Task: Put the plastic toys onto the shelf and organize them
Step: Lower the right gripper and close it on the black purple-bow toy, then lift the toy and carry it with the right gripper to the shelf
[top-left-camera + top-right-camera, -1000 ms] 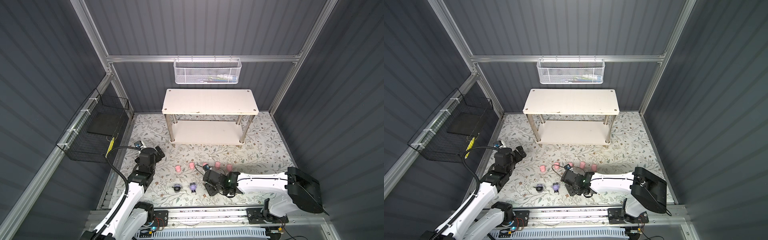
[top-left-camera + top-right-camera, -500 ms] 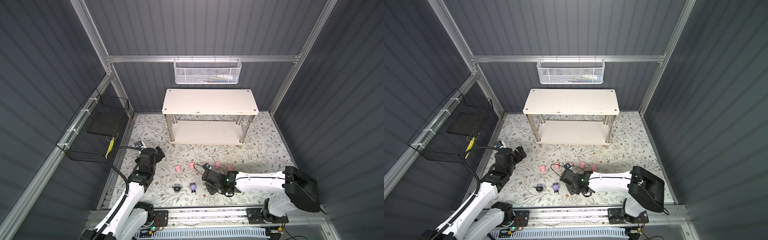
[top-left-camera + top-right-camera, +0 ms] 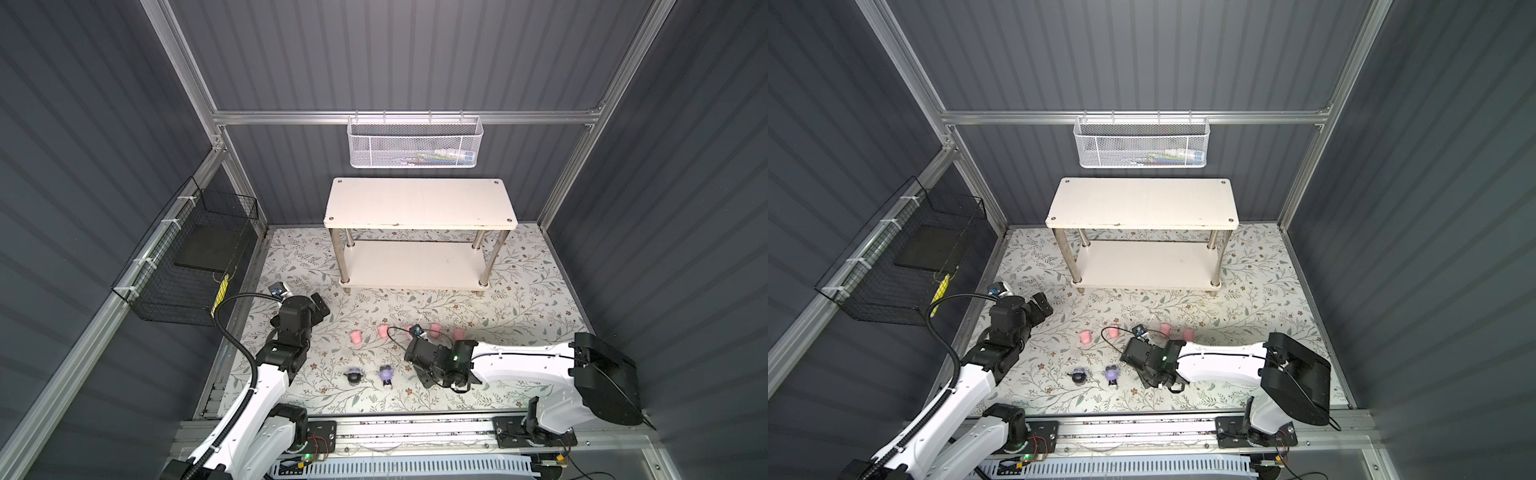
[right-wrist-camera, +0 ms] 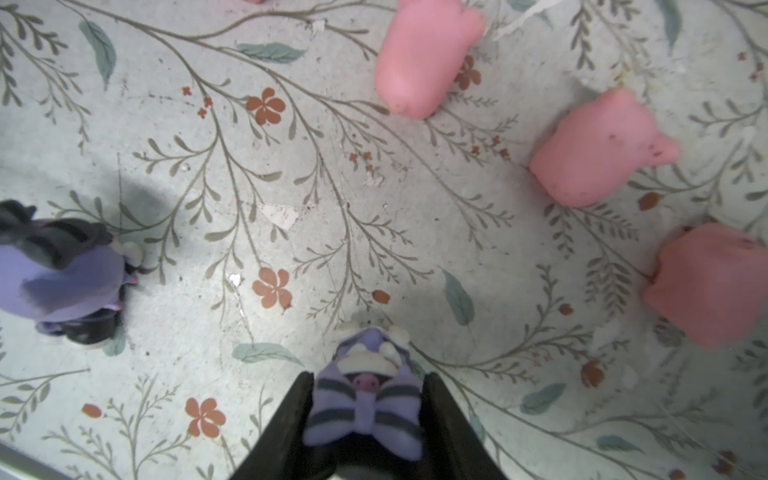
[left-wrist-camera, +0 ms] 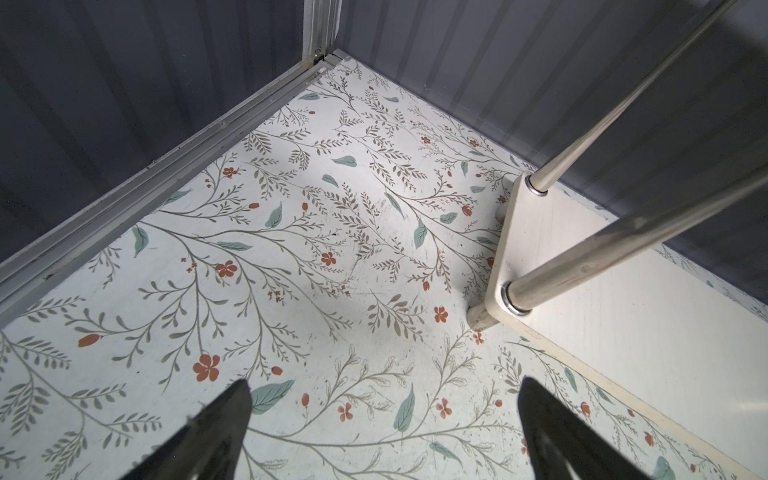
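The right gripper is narrowed onto a striped lavender figurine at the near middle of the floral mat. The left gripper is spread wide over the mat, near the near-left leg of the shelf. The pink figurines and two lavender figurines sit on the mat, nearer than the shelf.

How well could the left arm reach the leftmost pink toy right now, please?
Probably yes: the left gripper is open and empty, with only bare mat between it and the leftmost pink toy. The right gripper, shut on a purple toy, is well clear.
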Controlling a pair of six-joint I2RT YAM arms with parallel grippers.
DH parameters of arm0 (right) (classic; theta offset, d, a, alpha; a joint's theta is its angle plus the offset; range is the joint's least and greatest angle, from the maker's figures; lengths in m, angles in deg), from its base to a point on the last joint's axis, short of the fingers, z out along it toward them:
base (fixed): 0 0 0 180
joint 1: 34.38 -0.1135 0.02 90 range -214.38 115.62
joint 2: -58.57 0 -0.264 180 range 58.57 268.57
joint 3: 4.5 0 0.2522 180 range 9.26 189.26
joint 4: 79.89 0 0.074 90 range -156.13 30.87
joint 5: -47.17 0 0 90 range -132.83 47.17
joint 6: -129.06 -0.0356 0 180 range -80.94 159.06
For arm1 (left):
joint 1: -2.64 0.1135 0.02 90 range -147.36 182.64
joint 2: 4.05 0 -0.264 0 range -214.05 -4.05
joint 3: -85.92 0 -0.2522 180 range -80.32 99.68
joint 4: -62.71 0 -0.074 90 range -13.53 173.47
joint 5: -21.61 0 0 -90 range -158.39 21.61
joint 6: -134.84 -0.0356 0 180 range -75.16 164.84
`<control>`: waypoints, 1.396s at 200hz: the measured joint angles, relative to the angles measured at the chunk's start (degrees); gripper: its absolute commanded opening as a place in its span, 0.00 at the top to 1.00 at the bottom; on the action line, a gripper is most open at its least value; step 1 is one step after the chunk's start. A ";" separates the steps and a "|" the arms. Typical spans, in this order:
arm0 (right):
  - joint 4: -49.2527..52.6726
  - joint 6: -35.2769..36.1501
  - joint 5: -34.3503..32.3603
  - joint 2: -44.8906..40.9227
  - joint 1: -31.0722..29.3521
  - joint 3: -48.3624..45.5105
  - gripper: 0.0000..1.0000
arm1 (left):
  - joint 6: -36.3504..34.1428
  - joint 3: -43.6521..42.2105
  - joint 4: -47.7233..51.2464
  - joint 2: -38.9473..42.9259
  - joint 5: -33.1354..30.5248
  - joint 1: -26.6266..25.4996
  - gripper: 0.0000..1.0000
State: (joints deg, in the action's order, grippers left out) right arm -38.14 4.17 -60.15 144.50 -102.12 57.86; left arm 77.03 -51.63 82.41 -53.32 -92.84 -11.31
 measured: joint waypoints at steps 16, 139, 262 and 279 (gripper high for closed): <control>2.34 -0.42 -0.92 -1.60 0.57 1.86 0.65 | 0.00 -0.22 0.02 0.02 0.00 0.00 0.00; 8.41 2.58 -4.44 -9.25 22.43 10.86 0.63 | 0.00 -1.16 0.07 0.39 -0.24 0.00 0.00; -2.25 10.38 -4.94 4.66 35.04 16.04 0.64 | -0.02 -1.18 0.02 -0.39 -0.48 0.00 0.00; -3.48 10.56 -4.94 5.75 35.60 16.04 0.64 | -0.02 -1.18 -0.02 -0.87 -0.48 0.00 0.00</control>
State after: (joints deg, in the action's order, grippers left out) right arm -41.62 14.72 -65.09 150.25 -66.52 73.90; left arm 77.01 -52.81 82.38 -54.20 -93.32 -11.31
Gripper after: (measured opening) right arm 0.395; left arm 0.997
